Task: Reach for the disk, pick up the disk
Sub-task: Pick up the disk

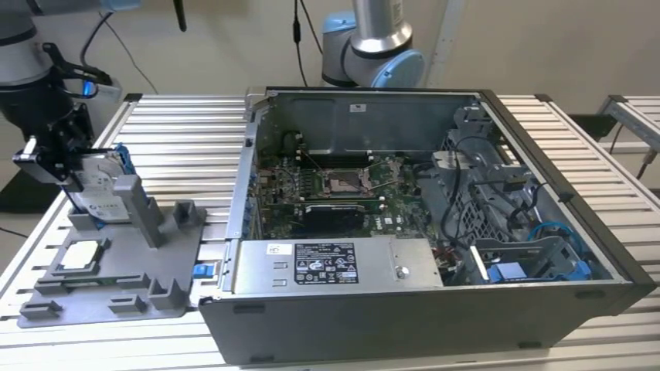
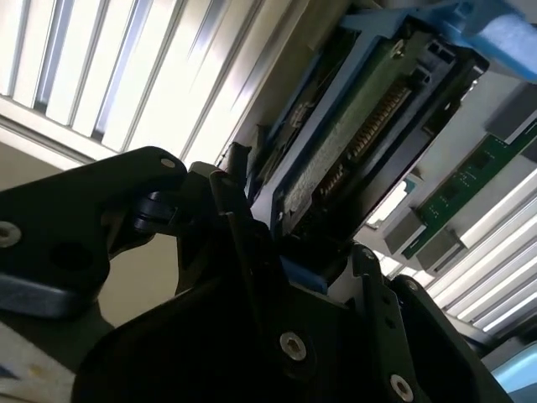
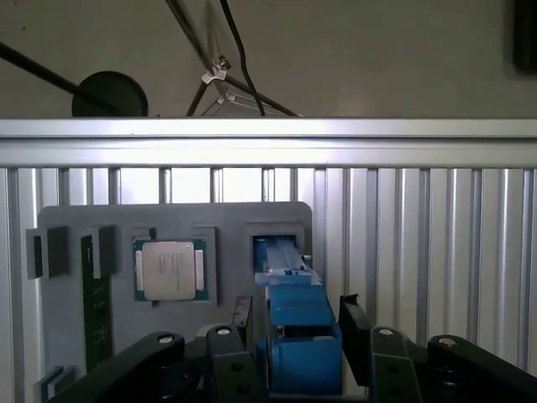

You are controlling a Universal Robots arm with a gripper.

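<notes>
The disk (image 1: 98, 193) stands on edge in the slot of a grey holder plate (image 1: 119, 290) at the exterior view's left, its blue bracket and white label showing. My gripper (image 1: 64, 166) is down over its upper edge. In the first wrist view the disk's blue bracket (image 3: 298, 327) runs from the slot up between my gripper (image 3: 295, 323), with one of the black fingers (image 3: 242, 317) on each side. The second wrist view shows the disk's edge (image 2: 336, 143) between my gripper's open jaws. The gripper is fully open around the disk.
A small square silver chip (image 3: 168, 270) and a green memory stick (image 3: 88, 311) lie in the same holder plate beside the disk. An open computer case (image 1: 433, 232) takes up the table's middle and right. Another arm's base (image 1: 372, 46) stands behind it.
</notes>
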